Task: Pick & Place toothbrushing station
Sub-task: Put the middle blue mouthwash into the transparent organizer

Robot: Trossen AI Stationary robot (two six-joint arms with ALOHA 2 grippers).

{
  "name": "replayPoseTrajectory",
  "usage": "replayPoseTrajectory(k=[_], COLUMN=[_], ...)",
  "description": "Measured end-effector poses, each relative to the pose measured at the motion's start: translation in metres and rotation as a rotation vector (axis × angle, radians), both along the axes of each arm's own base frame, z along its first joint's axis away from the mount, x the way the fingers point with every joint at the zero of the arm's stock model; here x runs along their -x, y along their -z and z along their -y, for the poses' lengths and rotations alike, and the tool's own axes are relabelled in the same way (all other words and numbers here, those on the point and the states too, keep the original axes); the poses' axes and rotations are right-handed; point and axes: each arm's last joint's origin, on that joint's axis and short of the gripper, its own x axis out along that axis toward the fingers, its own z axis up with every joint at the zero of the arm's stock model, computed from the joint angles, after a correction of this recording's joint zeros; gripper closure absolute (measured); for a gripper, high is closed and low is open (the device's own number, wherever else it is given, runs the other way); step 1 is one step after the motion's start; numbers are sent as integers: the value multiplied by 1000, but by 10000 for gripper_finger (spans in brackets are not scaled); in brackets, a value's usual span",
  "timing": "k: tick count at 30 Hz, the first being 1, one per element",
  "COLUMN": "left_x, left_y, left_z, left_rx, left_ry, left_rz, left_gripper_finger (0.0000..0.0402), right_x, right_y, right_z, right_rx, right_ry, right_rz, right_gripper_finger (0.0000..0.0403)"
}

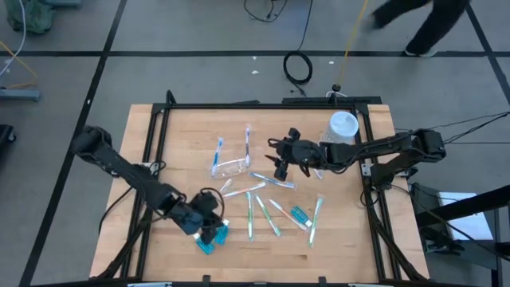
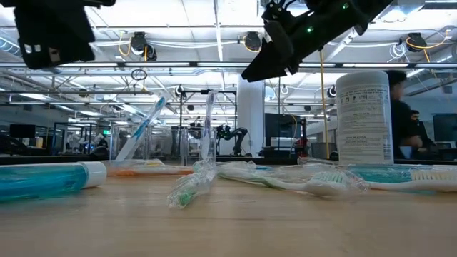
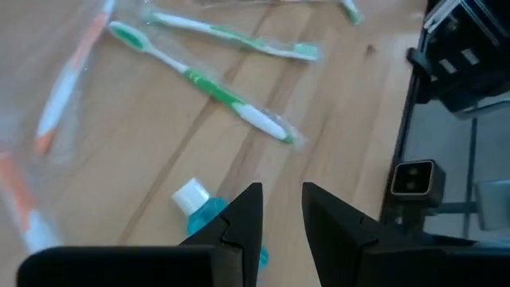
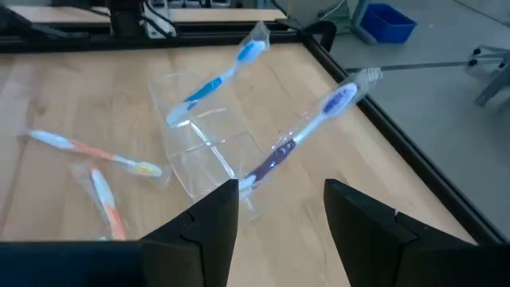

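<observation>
The clear cup (image 1: 233, 167) stands upright mid-table; it also shows in the right wrist view (image 4: 203, 155). A blue toothbrush (image 4: 219, 76) and a purple one (image 4: 307, 127) lean on it. Several wrapped toothbrushes (image 1: 267, 215) lie scattered near it, two green ones (image 3: 215, 84) among them. Teal tubes with white caps lie at the near left (image 1: 210, 241) and near right (image 1: 299, 215). My left gripper (image 1: 209, 223) hangs open above a tube (image 3: 195, 209). My right gripper (image 1: 279, 167) hangs open just right of the cup, above the table (image 2: 275, 53).
A tall white lidded container (image 1: 343, 127) stands at the far right, beside my right arm. A black frame (image 1: 159, 119) runs around the wooden table top. A person (image 1: 422, 24) walks on the floor beyond the far edge.
</observation>
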Motion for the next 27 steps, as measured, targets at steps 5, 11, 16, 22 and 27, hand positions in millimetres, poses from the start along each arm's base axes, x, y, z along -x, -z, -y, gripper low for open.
replayPoseTrajectory(k=[5, 11, 16, 22, 27], left_x=[-12, -26, -37, -48, -51], left_y=[19, 46, 67, 71, 75], left_z=[1, -5, -16, -35, -48], left_rx=[-34, -16, 57, 101, 114], left_ry=[31, 94, 131, 127, 102], left_rz=[-49, -178, -292, -321, -346], left_gripper_finger=[309, 309, 303, 248, 196], right_x=[0, 0, 0, 0, 0], right_y=[0, 0, 0, 0, 0], right_z=[0, 0, 0, 0, 0], right_rx=[-10, -27, -21, -20, -17], right_ry=[7, 15, 13, 12, 11], right_rz=[2, 9, 6, 6, 5], right_gripper_finger=[227, 228, 231, 232, 232])
